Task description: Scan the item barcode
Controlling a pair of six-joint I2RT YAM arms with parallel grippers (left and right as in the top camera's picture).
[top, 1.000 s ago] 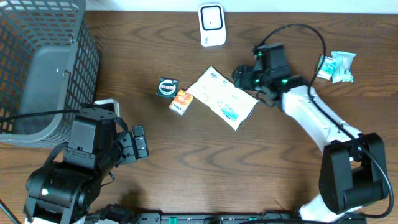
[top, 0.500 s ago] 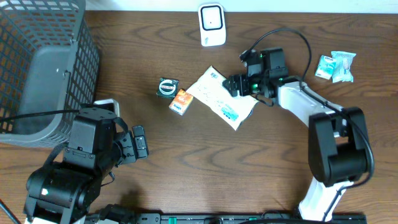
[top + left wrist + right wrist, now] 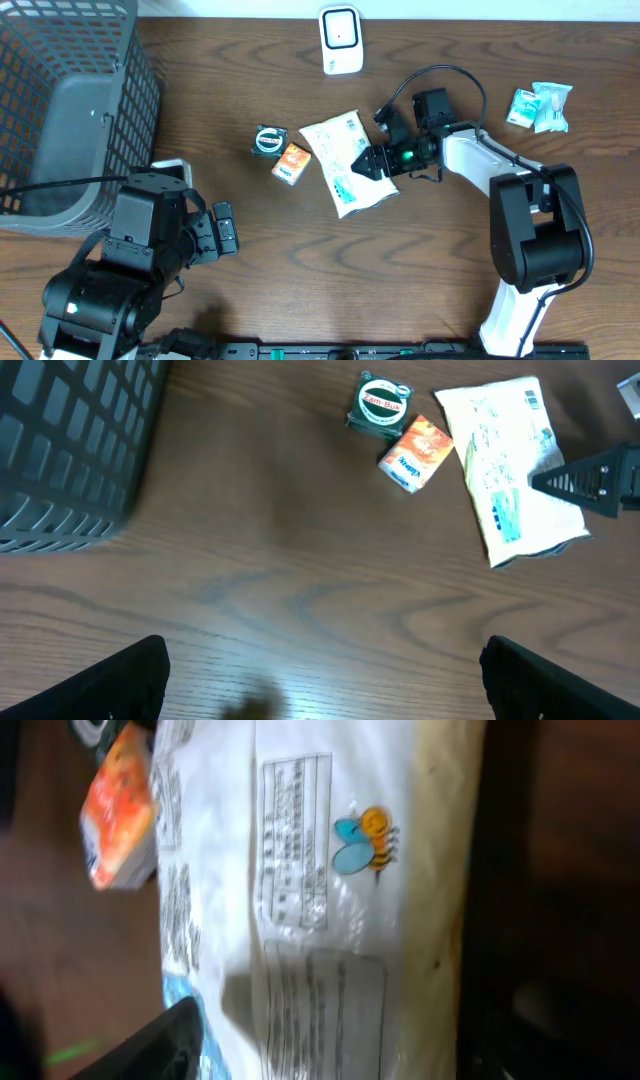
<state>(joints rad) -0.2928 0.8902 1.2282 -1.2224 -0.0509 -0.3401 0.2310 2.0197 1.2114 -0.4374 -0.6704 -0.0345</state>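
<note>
The overhead camera looks straight down on the whole table (image 3: 300,260). The left wrist camera looks down from well back, with the white packet (image 3: 510,470) and orange box (image 3: 415,453) at upper right. The right wrist camera sits close over both.

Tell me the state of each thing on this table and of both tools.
white packet, lying flat, print up
orange box, lying flat beside the packet
green tin, lying flat, lid up
scanner, standing upright
basket, upright
blue packets, lying flat, untouched
left tool, open, empty
right tool, at the packet's edge, fingers apart; grip cannot be told
</note>
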